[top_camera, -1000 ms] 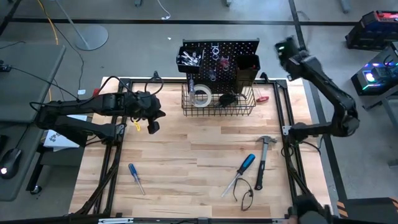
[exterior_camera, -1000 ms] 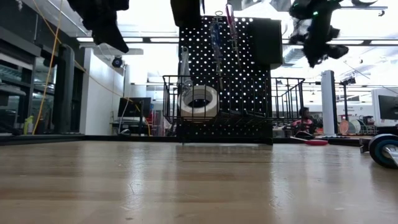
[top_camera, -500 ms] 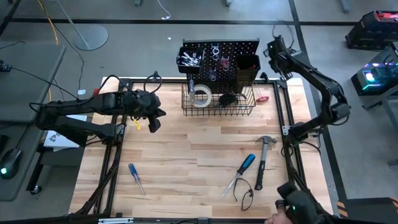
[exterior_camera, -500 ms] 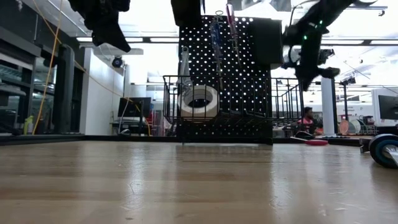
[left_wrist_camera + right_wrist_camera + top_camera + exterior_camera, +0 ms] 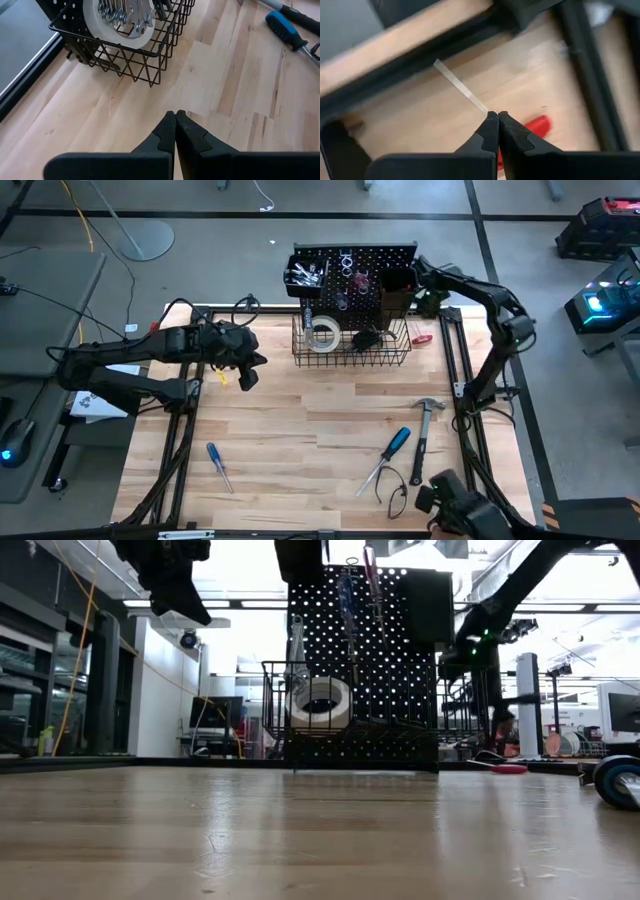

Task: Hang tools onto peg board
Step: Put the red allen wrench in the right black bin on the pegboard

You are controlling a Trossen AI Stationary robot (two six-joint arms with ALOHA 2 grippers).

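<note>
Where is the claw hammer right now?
In the high view, the claw hammer lies on the table's right side, just right of the blue-handled screwdriver.

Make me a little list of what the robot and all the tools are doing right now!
left end effector: shut, empty, above the table left of the wire basket
right end effector: shut, empty, over the red-handled screwdriver
tape roll: in the basket
peg board: upright at the table's far edge
hammer: lying on the table
blue screwdrivers: lying on the table
</note>
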